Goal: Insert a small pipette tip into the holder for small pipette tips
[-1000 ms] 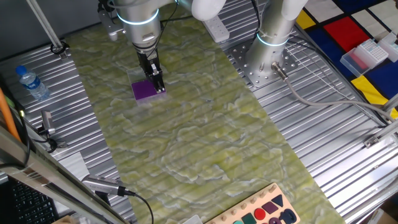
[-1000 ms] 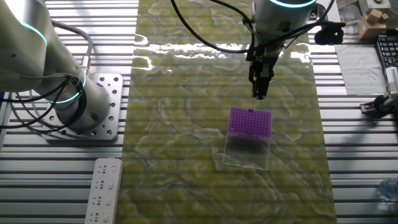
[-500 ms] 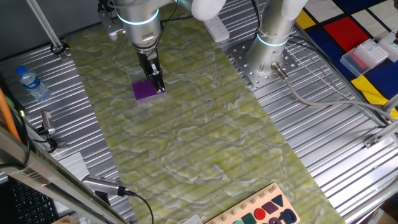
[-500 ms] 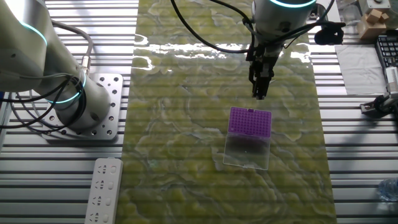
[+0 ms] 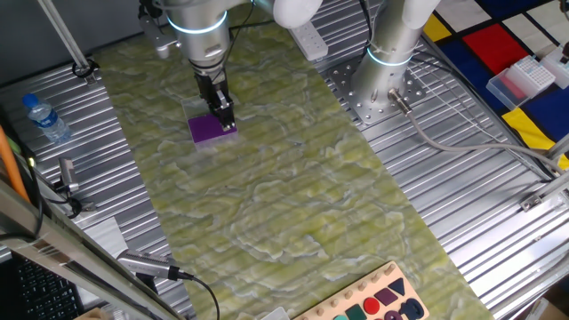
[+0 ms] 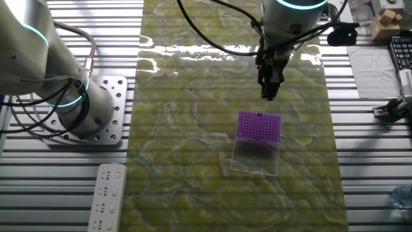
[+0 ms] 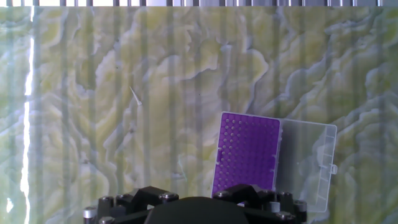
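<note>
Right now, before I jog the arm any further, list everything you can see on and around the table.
holder for small pipette tips: 1, purple, on the mat, clear lid open beside it
pipette tip: 1, thin, pale, loose on the mat
mat: 1, yellow-green
water bottle: 1, clear, table edge
clear box: 1, pink base, far corner
power strip: 1, white
shape board: 1, wooden
second arm's base: 1, silver
gripper: 1, black, above the holder, state unclear

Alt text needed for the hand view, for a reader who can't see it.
A purple pipette tip holder lies on a green marbled mat, its clear lid open flat beside it. A thin small pipette tip lies apart on the mat; the gripper body fills the bottom edge.
</note>
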